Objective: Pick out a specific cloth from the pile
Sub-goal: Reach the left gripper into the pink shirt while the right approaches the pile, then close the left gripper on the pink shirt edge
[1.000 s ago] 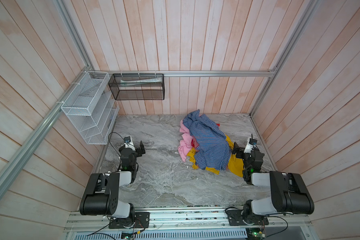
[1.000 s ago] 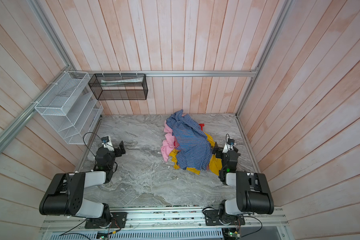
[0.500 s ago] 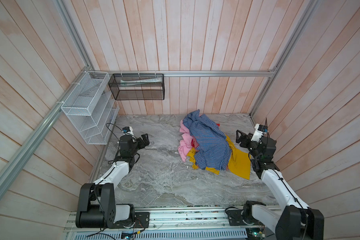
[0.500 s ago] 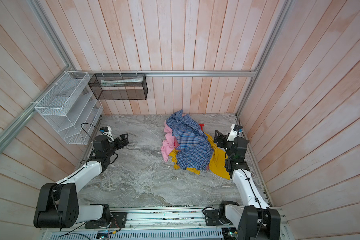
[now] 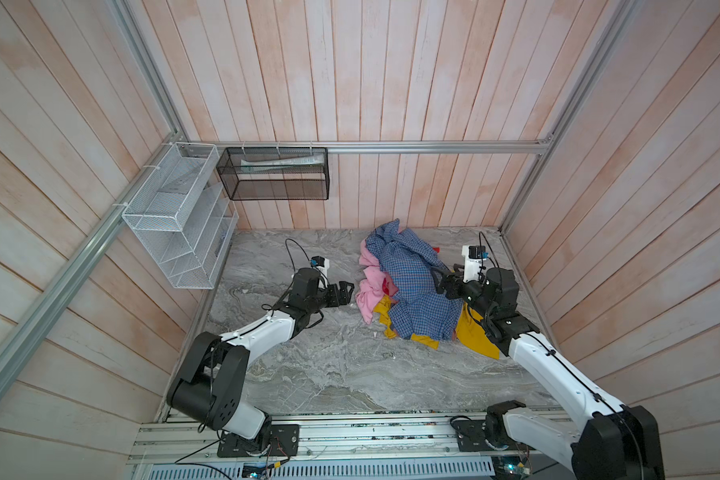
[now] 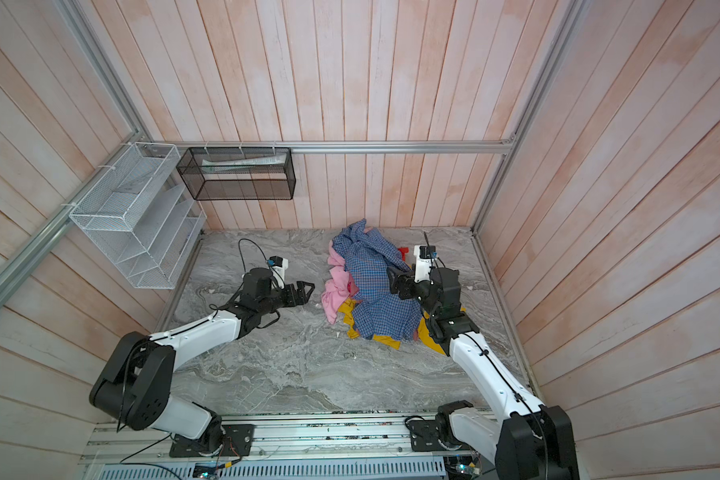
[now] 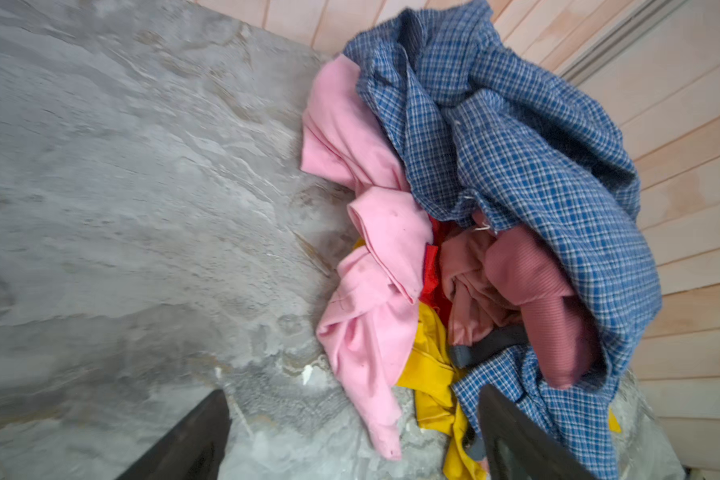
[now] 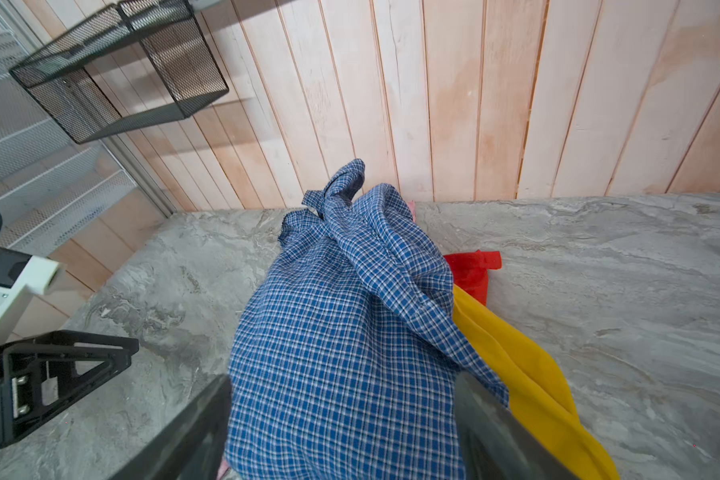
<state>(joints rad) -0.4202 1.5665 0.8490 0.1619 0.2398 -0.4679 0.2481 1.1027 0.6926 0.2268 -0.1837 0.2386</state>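
Marble desk (image 5: 329, 365), with the pile (image 5: 416, 316) near its back right corner. I see the cloth (image 5: 366, 286) poking out left from under the shirt (image 5: 408, 266). My left claw (image 5: 349, 293) gapes empty just beside it, and the right claw (image 5: 439, 282) stands spread over the shirt.

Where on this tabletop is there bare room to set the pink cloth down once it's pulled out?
Widest bare marble: the near half of the tabletop, in front of the pile. The far-left stretch, between the white wire rack and the left gripper, is bare too. Crowded: the right side, where blue checked shirt, mustard-yellow cloth and right gripper bunch.
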